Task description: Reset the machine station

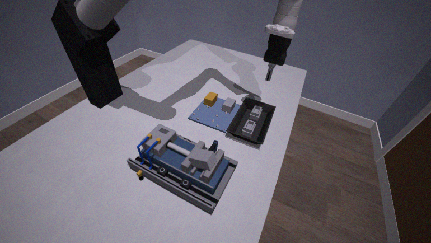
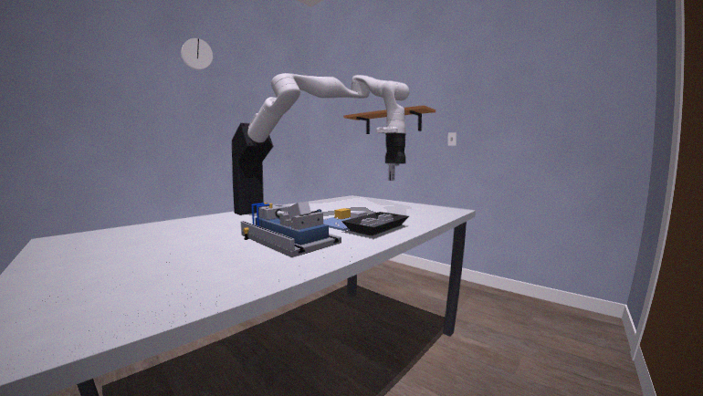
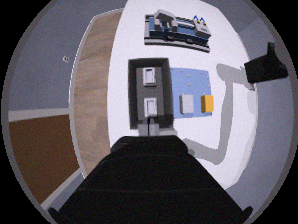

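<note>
While the arm hangs high above the far end of the white table (image 1: 75,187), the gripper (image 1: 267,74) points straight down with its fingers pressed fully together and nothing between them. It sits well above the far end of the black outfeed tray (image 1: 267,120).

Vise (image 1: 181,157): its long axis runs diagonally across the table in the top view, from the hose end block (image 1: 158,137) with blue hoses (image 1: 144,150) at near left to the fixed jaw (image 1: 211,161) at right. A gray aluminum blank (image 1: 201,157) lies in the vise against the fixed jaw, its long side along the jaw face. It is plainly tilted; it does not rest flat on the low bars. The dark work stop (image 1: 214,145) stands just beside its far end; contact cannot be confirmed.

Outfeed tray: holds two finished parts (image 1: 256,111) (image 1: 248,126), one behind the other along the tray's long axis, both pocket up, apart from each other.

Infeed plate (image 1: 208,116): a blue plate with short pins, lying just beside the tray's left wall. A yellow brass blank (image 1: 210,98) stands at its far left corner and a gray blank (image 1: 229,105) sits near its far right edge. Both rest between the pins and are well apart from each other.
</note>
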Robot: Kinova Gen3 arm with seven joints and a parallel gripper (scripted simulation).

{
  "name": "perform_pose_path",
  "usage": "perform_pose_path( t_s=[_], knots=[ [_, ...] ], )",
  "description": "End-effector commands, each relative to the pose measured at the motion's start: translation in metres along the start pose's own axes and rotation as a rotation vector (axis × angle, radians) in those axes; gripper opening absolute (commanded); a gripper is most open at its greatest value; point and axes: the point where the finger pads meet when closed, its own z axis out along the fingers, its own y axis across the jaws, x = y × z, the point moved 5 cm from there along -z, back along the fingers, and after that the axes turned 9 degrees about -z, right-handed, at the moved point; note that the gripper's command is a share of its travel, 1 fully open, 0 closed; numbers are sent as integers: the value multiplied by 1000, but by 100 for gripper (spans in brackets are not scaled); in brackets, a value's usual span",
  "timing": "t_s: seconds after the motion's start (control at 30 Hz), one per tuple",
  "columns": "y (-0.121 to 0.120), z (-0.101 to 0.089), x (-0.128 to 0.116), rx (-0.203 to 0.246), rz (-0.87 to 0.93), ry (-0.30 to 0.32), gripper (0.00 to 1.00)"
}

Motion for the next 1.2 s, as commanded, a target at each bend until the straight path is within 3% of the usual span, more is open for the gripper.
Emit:
perform_pose_path(
  t_s=[0.0, 0.4, 0.8, 0.87, 1.17],
  knots=[
    [0, -3, 3, -2, 7, -3, 0],
    [-1, 2, 36, -14, 8, -3, 0],
    [11, 10, 130, -33, 12, -7, 0],
    [11, 10, 130, -33, 12, -7, 0],
    [41, 10, 207, -33, 14, -9, 0]
  ],
)
